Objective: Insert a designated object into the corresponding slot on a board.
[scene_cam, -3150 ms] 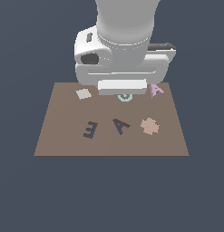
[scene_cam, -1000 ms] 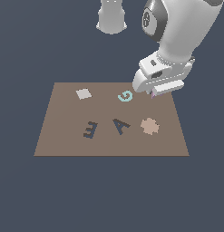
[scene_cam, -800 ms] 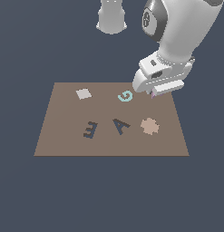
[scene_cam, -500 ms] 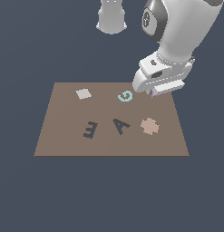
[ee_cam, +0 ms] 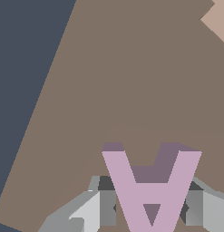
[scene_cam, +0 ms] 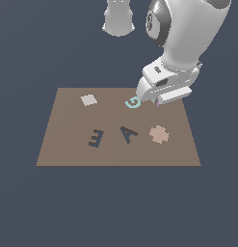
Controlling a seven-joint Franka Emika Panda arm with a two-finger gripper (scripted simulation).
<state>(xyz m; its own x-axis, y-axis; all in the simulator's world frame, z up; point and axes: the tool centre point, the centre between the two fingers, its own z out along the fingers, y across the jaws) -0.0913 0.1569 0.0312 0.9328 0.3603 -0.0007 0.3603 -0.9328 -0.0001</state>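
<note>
The brown board (scene_cam: pixel 67 149) lies flat, with the dark A-shaped slot (scene_cam: pixel 128 134) near its middle. The lilac-pink letter A (ee_cam: pixel 149 190) sits between my gripper's fingers (ee_cam: pixel 107 208) in the wrist view, and they press on its two legs. In the exterior view my gripper (scene_cam: pixel 159 101) is low over the board's far corner on the exterior view's right. Only a sliver of the letter (scene_cam: pixel 159 102) shows under it there. I cannot tell whether the letter rests on the board or is lifted. The slot lies nearer the front and to the exterior view's left of the gripper.
A teal letter G (scene_cam: pixel 133 102) lies just to the exterior view's left of the gripper. A tan scalloped disc (scene_cam: pixel 159 134) lies beside the A slot. There is also a dark E-shaped recess (scene_cam: pixel 95 138) and a pale square piece (scene_cam: pixel 89 100). A tan piece's edge (ee_cam: pixel 217 18) shows in the wrist view.
Since about three seconds ago the arm has swung to the exterior view's right and come down over the lilac letter. Over the last second the gripper has moved slightly to the exterior view's left.
</note>
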